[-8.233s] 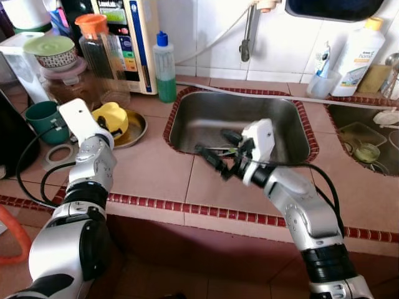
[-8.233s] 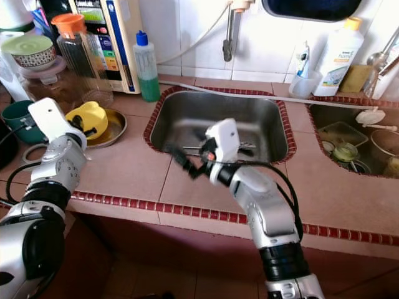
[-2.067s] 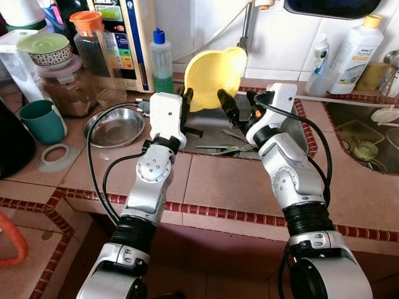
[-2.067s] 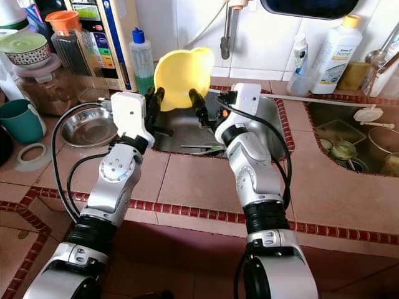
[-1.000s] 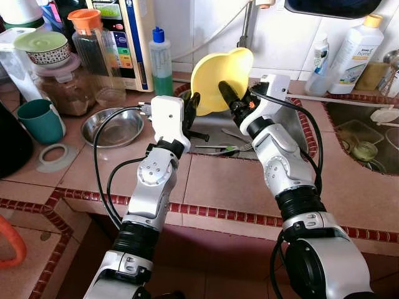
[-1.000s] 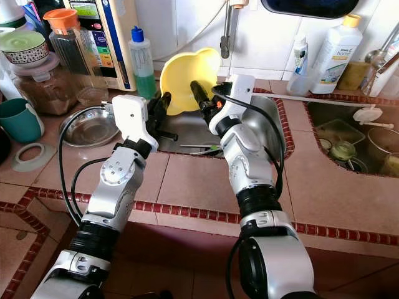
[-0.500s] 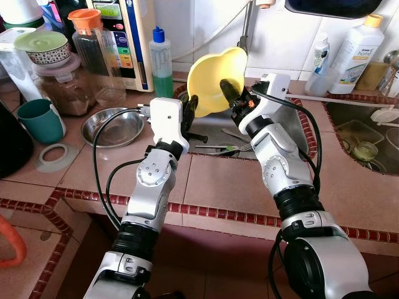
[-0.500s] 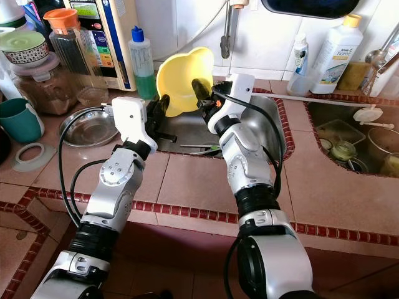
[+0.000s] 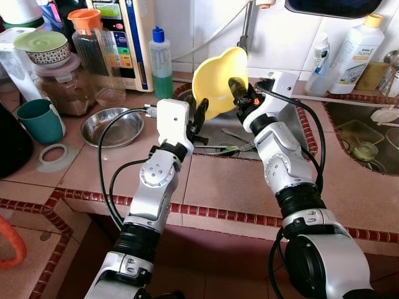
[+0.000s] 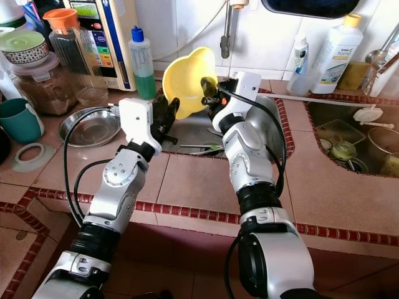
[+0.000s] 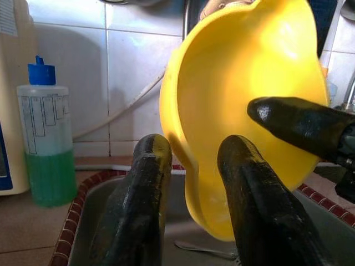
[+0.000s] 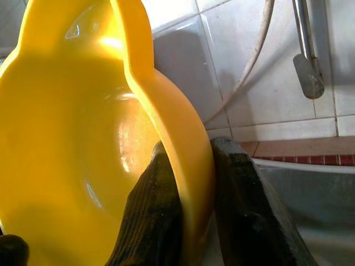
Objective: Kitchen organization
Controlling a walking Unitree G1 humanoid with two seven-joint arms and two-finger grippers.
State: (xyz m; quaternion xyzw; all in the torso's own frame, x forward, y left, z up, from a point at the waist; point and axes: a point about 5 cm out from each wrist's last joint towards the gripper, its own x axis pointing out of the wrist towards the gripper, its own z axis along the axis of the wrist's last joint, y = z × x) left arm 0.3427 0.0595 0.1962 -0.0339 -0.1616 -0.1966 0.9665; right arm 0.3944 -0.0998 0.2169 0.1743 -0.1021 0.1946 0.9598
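Note:
A yellow plastic bowl (image 9: 215, 75) is held up on edge above the steel sink (image 9: 283, 128), its hollow side facing me. My right gripper (image 9: 235, 87) is shut on its rim, and the right wrist view shows the rim pinched between both fingers (image 12: 150, 210). My left gripper (image 9: 198, 111) is just below and left of the bowl, open. In the left wrist view the bowl's lower edge (image 11: 191, 188) sits in the gap between the spread fingers (image 11: 144, 194) without touching them.
Cutlery (image 9: 227, 148) lies in the sink bottom. A steel dish (image 9: 113, 126), a green cup (image 9: 38, 119), jars and a green soap bottle (image 9: 161, 61) stand on the left counter. A white bottle (image 9: 356, 48) and a second sink (image 9: 365, 146) are on the right.
The left gripper has let go of the bowl and is now slightly below it. The right gripper has closed on the rim and now holds the bowl above the sink.

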